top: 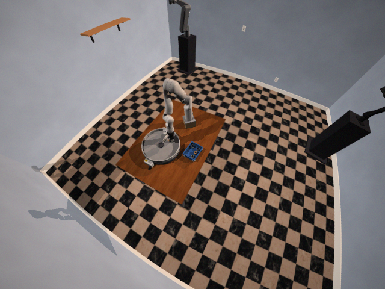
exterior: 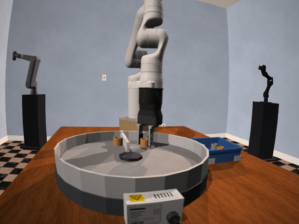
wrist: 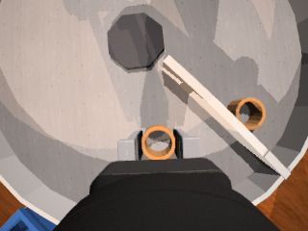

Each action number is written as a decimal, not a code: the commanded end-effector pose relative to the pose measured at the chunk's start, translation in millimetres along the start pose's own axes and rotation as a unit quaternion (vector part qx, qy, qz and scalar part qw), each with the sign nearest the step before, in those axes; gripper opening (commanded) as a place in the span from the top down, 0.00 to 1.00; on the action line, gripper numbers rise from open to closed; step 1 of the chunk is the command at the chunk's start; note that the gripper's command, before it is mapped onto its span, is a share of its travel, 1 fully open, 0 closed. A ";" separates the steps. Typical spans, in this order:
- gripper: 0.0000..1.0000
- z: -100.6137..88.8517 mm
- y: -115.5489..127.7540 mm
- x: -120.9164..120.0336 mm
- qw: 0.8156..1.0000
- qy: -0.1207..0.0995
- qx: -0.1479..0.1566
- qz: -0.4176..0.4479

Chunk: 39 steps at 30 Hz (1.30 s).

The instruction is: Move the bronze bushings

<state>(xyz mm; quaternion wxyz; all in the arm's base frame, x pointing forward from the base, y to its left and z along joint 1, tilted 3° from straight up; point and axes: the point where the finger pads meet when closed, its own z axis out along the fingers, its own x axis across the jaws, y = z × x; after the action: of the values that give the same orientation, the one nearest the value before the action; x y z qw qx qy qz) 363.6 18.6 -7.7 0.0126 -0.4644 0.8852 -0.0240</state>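
Observation:
My gripper (exterior: 145,142) is shut on a bronze bushing (exterior: 144,142), upright with its open end up, low over the turntable's grey disc (exterior: 130,159) behind the dark hub (exterior: 130,156). In the wrist view the held bushing (wrist: 158,141) sits between the fingers, below the hub (wrist: 135,41). A second bronze bushing (exterior: 117,141) stands upright on the disc beyond a white vane (exterior: 125,142); it also shows in the wrist view (wrist: 249,114). The blue crate (exterior: 216,150) on the right holds a steel bushing (exterior: 214,145) and a bronze one (exterior: 219,147).
The disc has a raised grey rim (exterior: 130,178). A control box (exterior: 153,206) sits at the turntable's front. The arm's base (exterior: 127,122) stands behind the turntable. Black pedestals with dark arms stand at left (exterior: 33,120) and right (exterior: 263,130).

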 end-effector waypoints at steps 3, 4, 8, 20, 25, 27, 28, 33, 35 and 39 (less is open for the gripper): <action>1.00 1.3 -0.2 0.1 1.000 0.000 0.000 0.000; 1.00 1.7 -0.2 0.1 1.000 0.000 0.000 0.000; 1.00 3.1 -0.2 0.1 1.000 0.000 0.000 0.000; 1.00 4.7 -0.2 0.1 1.000 0.000 0.000 0.000; 1.00 4.7 -0.2 0.1 1.000 0.000 0.000 0.000; 1.00 4.7 -0.2 0.1 1.000 0.000 0.000 0.000; 1.00 4.7 -0.2 0.1 1.000 0.000 0.000 0.000; 1.00 4.7 -0.2 0.1 1.000 0.000 0.000 0.000; 1.00 4.7 -0.2 0.1 1.000 0.000 0.000 0.000; 1.00 4.7 -0.2 0.1 1.000 0.000 0.000 0.000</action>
<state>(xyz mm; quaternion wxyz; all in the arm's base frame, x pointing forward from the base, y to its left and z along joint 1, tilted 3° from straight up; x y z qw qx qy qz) 363.5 18.2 -12.9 0.0120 -0.4642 0.8853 -0.0239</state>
